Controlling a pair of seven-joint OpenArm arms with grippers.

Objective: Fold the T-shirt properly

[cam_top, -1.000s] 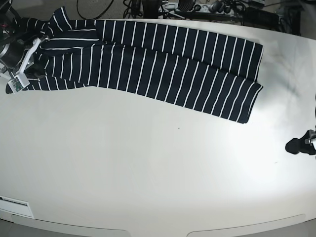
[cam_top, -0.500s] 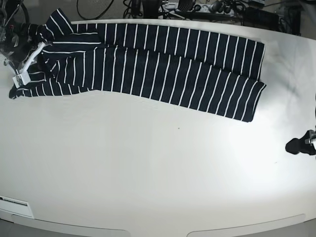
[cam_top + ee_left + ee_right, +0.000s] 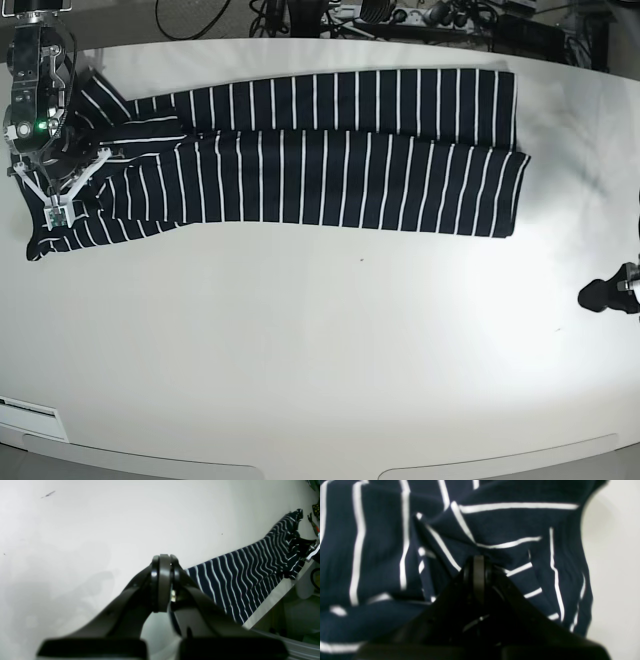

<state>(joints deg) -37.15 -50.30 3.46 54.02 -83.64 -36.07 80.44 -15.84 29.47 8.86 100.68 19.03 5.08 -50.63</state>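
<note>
White table (image 3: 300, 360), near half bare; left gripper (image 3: 603, 296) rests at its edge, jaws together, holding nothing. Beyond: T-shirt (image 3: 330, 165), folded into a long band along the far side. Right gripper (image 3: 52, 212) pinches its bunched end; best drawn taut, edges aligned.

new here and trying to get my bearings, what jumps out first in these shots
The long navy T-shirt with thin white stripes, folded into a band across the far side of the white table. At its end on the base view's left, the right claw is shut on a bunched pinch of the fabric. The left claw is shut on nothing, over bare table near the shirt's other end.
</note>
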